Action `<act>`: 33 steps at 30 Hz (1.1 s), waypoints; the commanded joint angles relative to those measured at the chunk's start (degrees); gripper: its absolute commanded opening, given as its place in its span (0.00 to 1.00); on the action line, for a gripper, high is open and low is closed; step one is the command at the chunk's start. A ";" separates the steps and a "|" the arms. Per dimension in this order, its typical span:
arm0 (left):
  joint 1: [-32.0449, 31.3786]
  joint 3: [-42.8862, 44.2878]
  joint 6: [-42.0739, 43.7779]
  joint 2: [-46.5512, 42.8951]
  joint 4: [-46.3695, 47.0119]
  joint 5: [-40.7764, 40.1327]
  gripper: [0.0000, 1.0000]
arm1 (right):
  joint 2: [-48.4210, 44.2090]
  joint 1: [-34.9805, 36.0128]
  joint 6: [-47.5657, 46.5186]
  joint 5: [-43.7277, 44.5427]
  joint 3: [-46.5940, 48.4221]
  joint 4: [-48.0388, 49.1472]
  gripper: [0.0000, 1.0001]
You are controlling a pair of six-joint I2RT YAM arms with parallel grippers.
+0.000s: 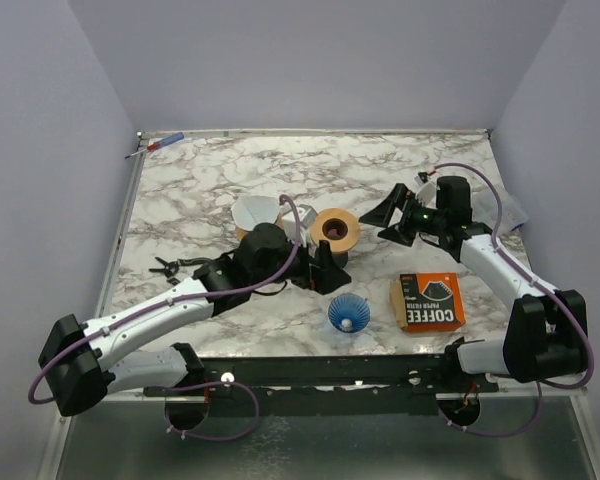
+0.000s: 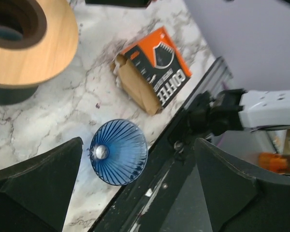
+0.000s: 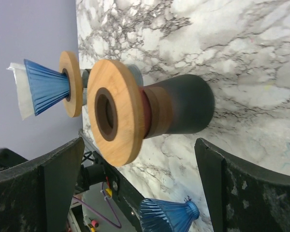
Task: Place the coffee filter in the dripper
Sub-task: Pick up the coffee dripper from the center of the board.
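An orange and black coffee filter box (image 1: 427,302) lies near the front right, and brown coffee filter edges (image 2: 135,92) show at its open end. A bare blue dripper (image 1: 348,312) (image 2: 118,152) (image 3: 166,215) stands mouth up just left of the box. A second blue dripper (image 3: 46,87) sits in a wooden ring and holds a white filter (image 1: 255,213). My left gripper (image 1: 322,272) (image 2: 135,193) hangs open above the bare dripper, holding nothing. My right gripper (image 1: 390,222) (image 3: 145,193) is open and empty, facing the wooden-topped stand (image 1: 335,230) (image 3: 135,116).
A red and blue screwdriver (image 1: 165,143) lies at the back left corner. A small black object (image 1: 170,267) sits by the left arm. Something white (image 1: 515,210) lies at the right edge behind the right arm. The black front rail (image 2: 150,188) runs close to the bare dripper.
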 commanded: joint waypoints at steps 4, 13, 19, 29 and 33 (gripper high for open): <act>-11.49 4.21 8.32 7.64 -10.32 -20.16 0.98 | -1.01 -4.21 -1.14 -3.17 -3.05 -0.93 1.00; -15.34 7.63 9.97 16.71 -15.59 -27.03 0.87 | -0.50 -5.23 -1.55 -3.48 -3.08 -1.29 0.99; -15.59 9.94 7.23 23.42 -16.89 -27.56 0.73 | -0.17 -5.46 -1.24 -3.92 -2.66 -1.13 0.99; -15.91 10.58 5.79 29.37 -16.86 -26.11 0.40 | 0.12 -5.63 -1.49 -3.93 -1.94 -1.56 0.99; -15.92 10.93 5.87 29.40 -16.82 -25.95 0.30 | 0.22 -5.65 -1.49 -4.02 -1.68 -1.65 0.99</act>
